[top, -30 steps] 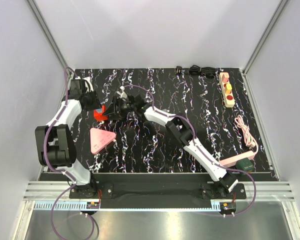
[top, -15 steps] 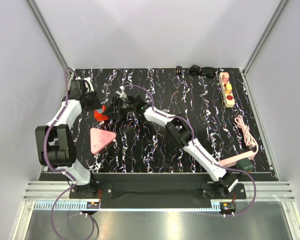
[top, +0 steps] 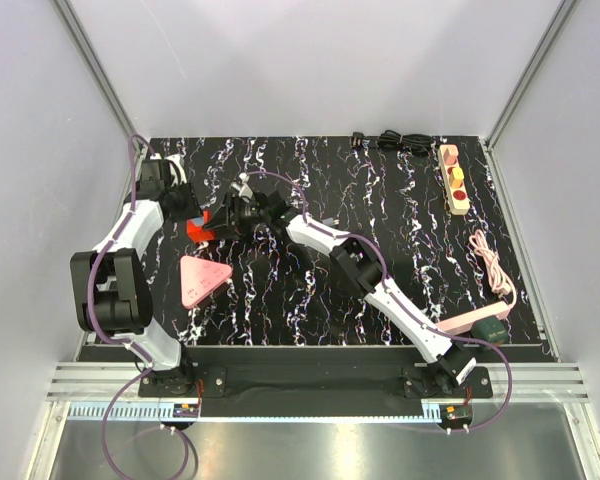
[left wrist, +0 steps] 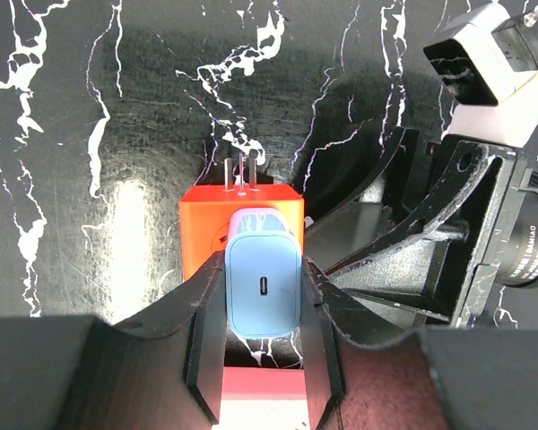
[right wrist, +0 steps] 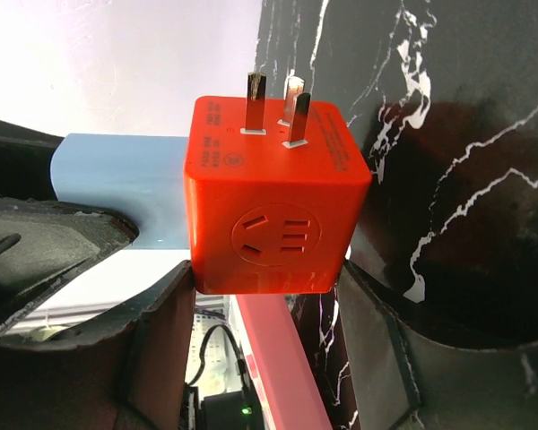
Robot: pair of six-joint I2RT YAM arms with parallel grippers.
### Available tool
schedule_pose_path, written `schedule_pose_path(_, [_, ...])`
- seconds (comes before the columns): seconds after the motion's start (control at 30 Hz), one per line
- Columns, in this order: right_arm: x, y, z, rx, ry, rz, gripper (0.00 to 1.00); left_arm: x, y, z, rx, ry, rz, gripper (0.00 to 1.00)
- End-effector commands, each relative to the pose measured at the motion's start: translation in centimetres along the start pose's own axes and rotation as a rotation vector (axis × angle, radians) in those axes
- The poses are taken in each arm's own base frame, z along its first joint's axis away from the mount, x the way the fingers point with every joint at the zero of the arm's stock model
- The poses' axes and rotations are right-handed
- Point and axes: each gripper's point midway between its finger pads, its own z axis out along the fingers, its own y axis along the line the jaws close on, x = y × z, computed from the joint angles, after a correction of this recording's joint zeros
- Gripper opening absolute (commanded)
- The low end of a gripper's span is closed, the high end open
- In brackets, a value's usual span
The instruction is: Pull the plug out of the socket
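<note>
A light-blue plug sits in an orange cube socket, whose metal prongs point away from the plug. My left gripper is shut on the plug, one finger on each flat side. The right gripper comes in from the opposite side, and its fingers press the two sides of the orange cube. From above, both grippers meet at the cube at the table's left, just above the surface. The plug sticks out of the cube's left face in the right wrist view.
A pink triangle lies just in front of the cube. A beige strip with round coloured outlets lies at the back right, near a black cable. A pink cable and a pink bar lie at the right front.
The right gripper's fingers have closed in on the orange cube. The left gripper has kept its hold on the plug, and both arms have barely moved.
</note>
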Motion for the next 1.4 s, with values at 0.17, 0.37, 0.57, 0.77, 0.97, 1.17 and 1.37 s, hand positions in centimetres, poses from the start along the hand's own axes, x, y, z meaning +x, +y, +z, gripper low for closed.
schedule_pose_path(0.17, [-0.2, -4.3, 0.7, 0.272, -0.11, 0.159, 0.0, -2.7, -2.6, -2.3, 0.09, -0.122, 0.019, 0.0])
schedule_pose_path(0.37, [0.5, -8.1, -1.0, 0.496, -0.144, 0.216, 0.0, -4.0, -2.3, -3.8, 0.044, -0.211, 0.031, 0.0])
schedule_pose_path(0.57, [0.7, -8.6, -1.3, 0.538, -0.153, 0.247, 0.0, -5.3, -2.5, -5.9, 0.03, -0.33, 0.037, 0.0])
schedule_pose_path(0.77, [0.7, -8.4, -1.1, 0.509, -0.131, 0.207, 0.0, -4.6, -2.6, -5.0, 0.041, -0.273, 0.038, 0.0])
schedule_pose_path(0.97, [0.5, -4.3, -1.3, 0.318, -0.043, 0.019, 0.07, -4.3, -2.1, -4.4, 0.019, -0.243, 0.051, 0.0])
schedule_pose_path(1.17, [-1.3, 0.0, -3.9, 0.211, -0.025, -0.119, 0.42, -4.2, -2.0, -4.1, 0.017, -0.23, 0.052, 0.0])
schedule_pose_path(1.37, [-1.9, 2.1, -5.2, 0.058, 0.041, -0.21, 0.67, -4.1, -2.5, -4.2, 0.044, -0.226, 0.059, 0.0])
